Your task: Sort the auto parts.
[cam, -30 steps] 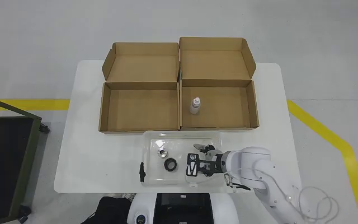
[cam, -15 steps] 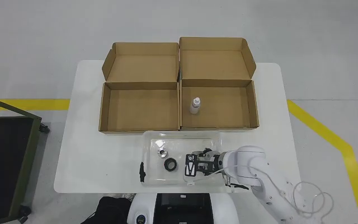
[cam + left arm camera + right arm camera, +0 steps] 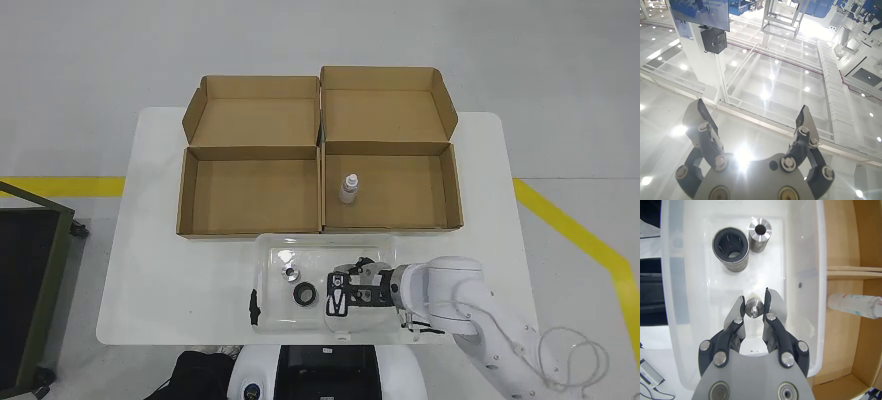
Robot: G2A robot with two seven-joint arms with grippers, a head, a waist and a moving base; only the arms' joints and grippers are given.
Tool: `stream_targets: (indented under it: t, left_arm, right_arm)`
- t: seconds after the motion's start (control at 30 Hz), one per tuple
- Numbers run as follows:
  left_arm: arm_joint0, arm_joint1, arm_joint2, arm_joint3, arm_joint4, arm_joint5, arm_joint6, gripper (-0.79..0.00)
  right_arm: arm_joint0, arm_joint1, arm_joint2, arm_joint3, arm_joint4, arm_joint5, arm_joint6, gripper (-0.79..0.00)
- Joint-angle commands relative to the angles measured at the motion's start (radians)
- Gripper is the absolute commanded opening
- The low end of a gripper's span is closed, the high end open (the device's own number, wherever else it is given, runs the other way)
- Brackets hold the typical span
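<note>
Sitting clamped in the right gripper (image 3: pixel 754 295) is a small round metal part (image 3: pixel 754 309); the two fingers are closed in on its sides, one on each side, so it's properly pinched. Its long axis runs straight toward the wrist camera, with the little stub end facing the camera and the wider body behind it. It's low inside the clear plastic tray (image 3: pixel 819 275), roughly mid-tray, though I can't tell if it's touching the floor of the tray.

In the same tray, further along from the fingertips, are two more parts standing on end with their bores facing up: a dark sleeve with a black liner (image 3: pixel 731 253) and, just beside it, a smaller slotted steel bush (image 3: pixel 759 237); they're close but apart.

From the top view the right gripper (image 3: pixel 340 293) is over the tray (image 3: pixel 270 245), which sits on the white table (image 3: pixel 150 250) at the robot's edge. Beyond the tray are two open cardboard boxes side by side, the left box (image 3: pixel 250 195) and the right box (image 3: pixel 400 190); a small white bottle (image 3: pixel 348 187) is in the right one, near the shared wall.

The left gripper (image 3: pixel 752 103) has its fingers wide apart, holding nothing, pointing up at the ceiling.
</note>
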Motion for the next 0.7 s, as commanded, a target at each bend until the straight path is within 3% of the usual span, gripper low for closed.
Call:
stream_targets:
  t: [0.0, 0.33, 0.67]
  left_arm:
    - [0.0, 0.0, 0.0, 0.0, 0.0, 0.0, 0.0, 0.0]
    - [0.0, 0.0, 0.0, 0.0, 0.0, 0.0, 0.0, 0.0]
    - [0.0, 0.0, 0.0, 0.0, 0.0, 0.0, 0.0, 0.0]
  right_arm:
    - [-0.003, 0.002, 0.007, -0.024, -0.014, 0.004, -0.03, -0.785]
    - [0.0, 0.001, 0.038, -0.09, -0.085, 0.079, -0.327, -0.785]
    - [0.059, -0.017, 0.029, -0.025, -0.127, 0.203, -0.644, -0.785]
